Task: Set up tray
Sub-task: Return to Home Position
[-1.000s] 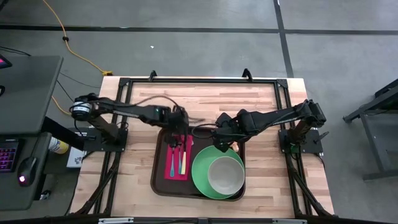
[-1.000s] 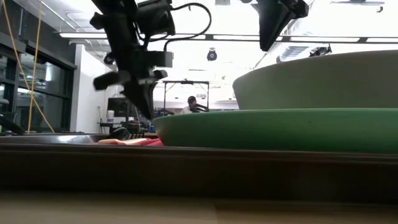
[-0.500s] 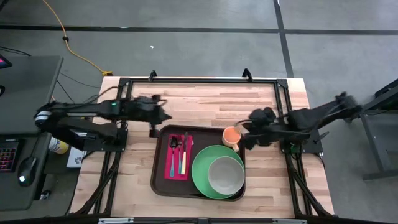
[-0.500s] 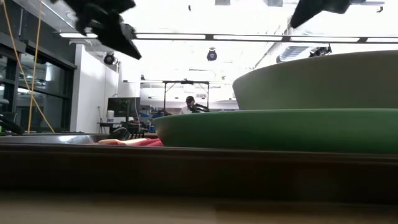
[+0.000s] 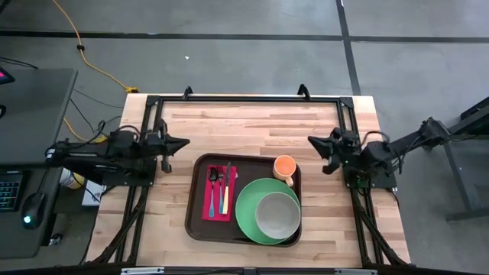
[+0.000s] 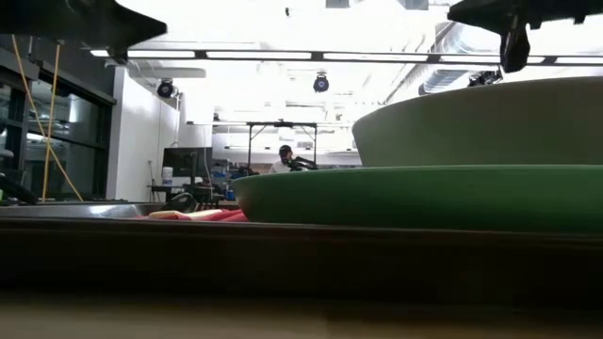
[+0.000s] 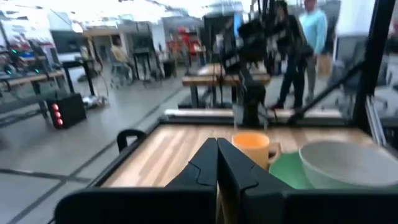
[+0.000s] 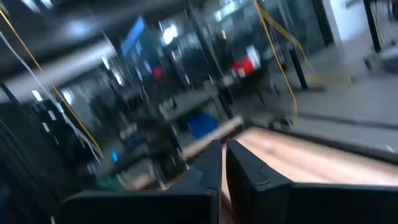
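Tray (image 5: 195, 200) lies mid-way along the wooden surface (image 5: 252, 122), toward its front edge. Since a moment ago, left pincer (image 5: 185, 142) and right pincer (image 5: 312, 141) have drawn back to opposite sides, both closed and empty.

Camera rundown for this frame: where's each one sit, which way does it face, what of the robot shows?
High: overhead, straight down on table and tray; left pincer and right pincer at opposite table sides.
Low: tabletop height, level across the tray rim at green plate and bowl; dark arm parts in top corners.
Left wrist: on left arm, facing orange cup; own shut fingers in front.
Right wrist: on right arm, facing table and room; own fingers.
Shared: high, low, left wrist all show the bowl.
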`<state>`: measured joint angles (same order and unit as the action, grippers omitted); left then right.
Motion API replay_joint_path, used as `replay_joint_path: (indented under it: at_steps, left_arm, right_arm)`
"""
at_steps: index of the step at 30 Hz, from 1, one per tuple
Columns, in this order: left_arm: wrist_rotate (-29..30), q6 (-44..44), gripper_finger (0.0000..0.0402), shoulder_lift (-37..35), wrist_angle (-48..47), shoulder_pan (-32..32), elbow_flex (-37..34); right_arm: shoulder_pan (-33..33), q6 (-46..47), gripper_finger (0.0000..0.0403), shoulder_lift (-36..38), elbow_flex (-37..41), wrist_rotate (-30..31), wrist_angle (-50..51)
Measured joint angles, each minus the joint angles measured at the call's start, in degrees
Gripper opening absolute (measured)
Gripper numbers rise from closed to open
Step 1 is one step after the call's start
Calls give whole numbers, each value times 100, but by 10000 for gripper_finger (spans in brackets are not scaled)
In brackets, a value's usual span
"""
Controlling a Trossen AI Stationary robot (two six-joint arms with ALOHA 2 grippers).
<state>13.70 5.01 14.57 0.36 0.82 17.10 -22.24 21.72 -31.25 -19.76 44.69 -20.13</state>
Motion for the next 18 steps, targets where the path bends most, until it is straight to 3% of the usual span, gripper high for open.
replay_joint_path:
  at_steps: [4, 9, 13, 18]
  left_arm:
    - [273, 117, 22, -352, 43, 283, -147]
    - [532, 598, 27, 46, 492, 374, -321]
    - [674, 1004, 30, 573, 1637, 329, -619]
    - [405, 928, 13, 924, 3235, 15, -1160]
  right_arm:
    - [80, -682, 0, 260, 744, -3, -1527]
    - [479, -900, 0, 247, 1051, -223, -1806]
    - [1123, -594, 0, 247, 1215, -1032, -1882]
    - [2108, -248, 0, 250, 1360, -2311, -2148]
